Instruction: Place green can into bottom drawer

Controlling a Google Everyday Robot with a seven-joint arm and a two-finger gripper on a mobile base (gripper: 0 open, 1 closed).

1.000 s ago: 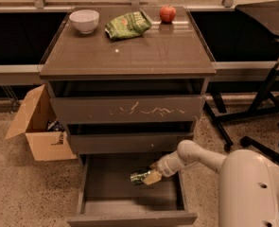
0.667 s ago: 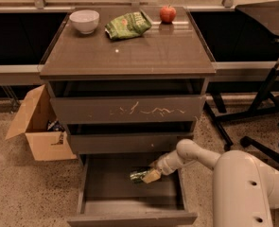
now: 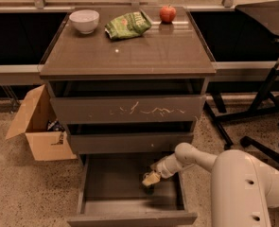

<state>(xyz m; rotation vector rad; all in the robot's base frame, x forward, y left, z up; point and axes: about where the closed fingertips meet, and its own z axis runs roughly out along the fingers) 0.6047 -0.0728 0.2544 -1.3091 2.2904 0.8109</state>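
Observation:
The bottom drawer (image 3: 111, 186) is pulled out and open at the foot of the cabinet. My gripper (image 3: 150, 179) reaches in from the right and hangs low inside the drawer, right of its middle. It has opened and let go of the green can (image 3: 145, 182), which shows only as a small dark shape just below the tips. My white arm (image 3: 196, 156) comes in from the lower right.
On the cabinet top (image 3: 129, 56) stand a white bowl (image 3: 84, 21), a green snack bag (image 3: 127, 25) and a red apple (image 3: 167, 13). The scratched top drawer front (image 3: 129, 109) and the middle drawer front (image 3: 129, 142) are closed. An open cardboard box (image 3: 39, 126) stands left; chair legs (image 3: 252, 117) stand right.
The gripper has let go of the can and sunk slightly lower into the open drawer. Nothing else has moved.

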